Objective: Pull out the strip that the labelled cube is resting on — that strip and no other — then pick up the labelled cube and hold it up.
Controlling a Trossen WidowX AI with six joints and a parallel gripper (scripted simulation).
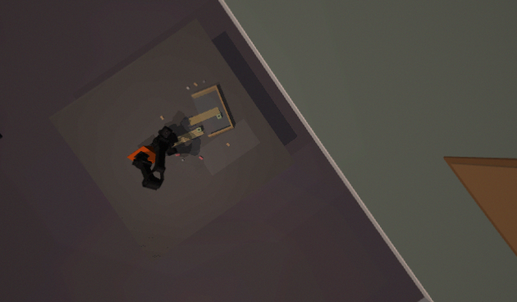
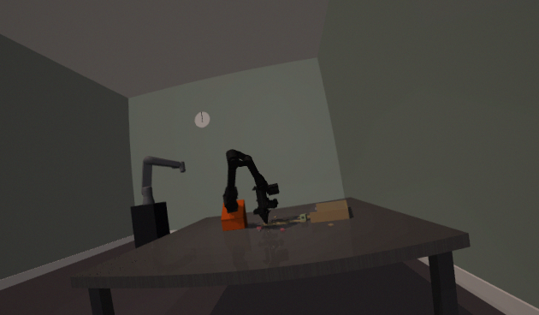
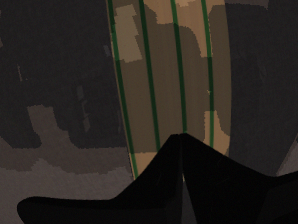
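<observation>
A pale strip with green stripes (image 1: 189, 138) (image 2: 289, 222) (image 3: 167, 90) lies outside the open side of the wooden-walled tray. A small pale green cube with a dark mark (image 1: 199, 130) (image 2: 303, 217) rests near its tray-side end. My gripper (image 2: 265, 222) (image 3: 179, 141) is shut and points down, its tips together low over or touching the striped strip near the other end, with nothing seen between them. A second, plainer strip (image 1: 204, 116) lies partly inside the tray, with a similar cube (image 1: 219, 116) at its inner end. The labels are too small to read.
The tray's wooden wall (image 1: 225, 102) (image 2: 329, 212) stands beyond the strips. Small bits lie around, among them a pink one (image 1: 201, 157) (image 2: 282, 229) and tan ones (image 1: 228, 144) (image 1: 162, 117). An orange block (image 1: 138, 154) (image 2: 233, 223) is at the arm's base.
</observation>
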